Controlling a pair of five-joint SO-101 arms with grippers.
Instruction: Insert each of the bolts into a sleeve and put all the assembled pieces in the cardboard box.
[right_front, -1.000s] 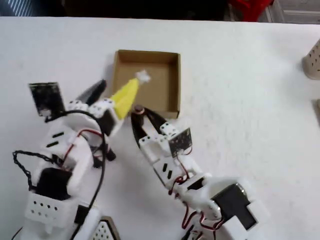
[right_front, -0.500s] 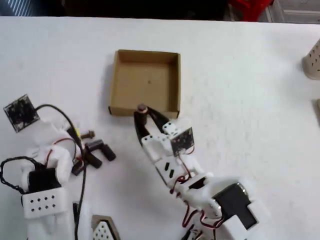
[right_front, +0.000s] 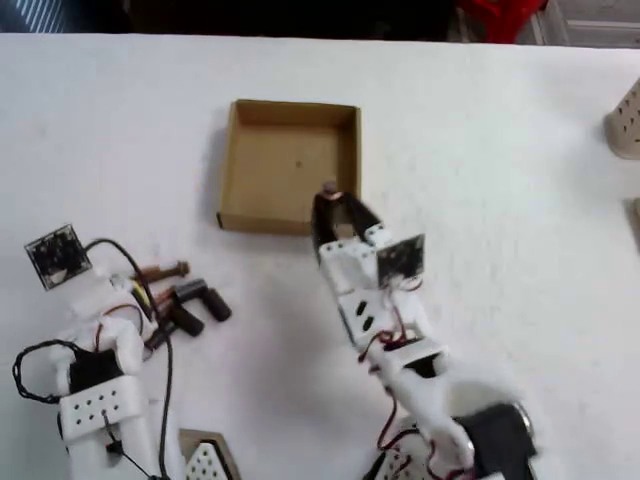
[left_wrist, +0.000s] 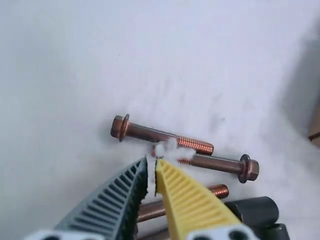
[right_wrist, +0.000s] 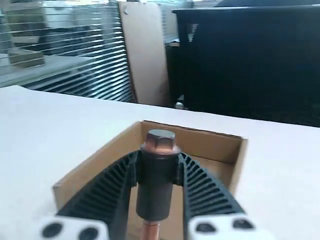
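My right gripper (right_wrist: 157, 172) is shut on a black sleeve (right_wrist: 156, 182) with a copper bolt (right_wrist: 160, 139) through it. It holds the piece upright over the near wall of the cardboard box (right_wrist: 210, 145). From above, this assembled piece (right_front: 329, 192) sits at the near right part of the box (right_front: 290, 115). My left gripper (left_wrist: 151, 167) is shut with nothing in it, its tips just above loose copper bolts (left_wrist: 160, 135) (left_wrist: 222, 164) on the table. A black sleeve (left_wrist: 252, 207) lies beside them.
Loose bolts (right_front: 165, 270) and black sleeves (right_front: 200, 295) lie in a cluster at the near left, beside the left arm. A perforated holder (right_front: 625, 125) stands at the far right edge. The white table is open around the box.
The left arm pulled back from the box to the loose bolts at the near left. The right gripper carried the assembled piece right and forward to the box's near right side.
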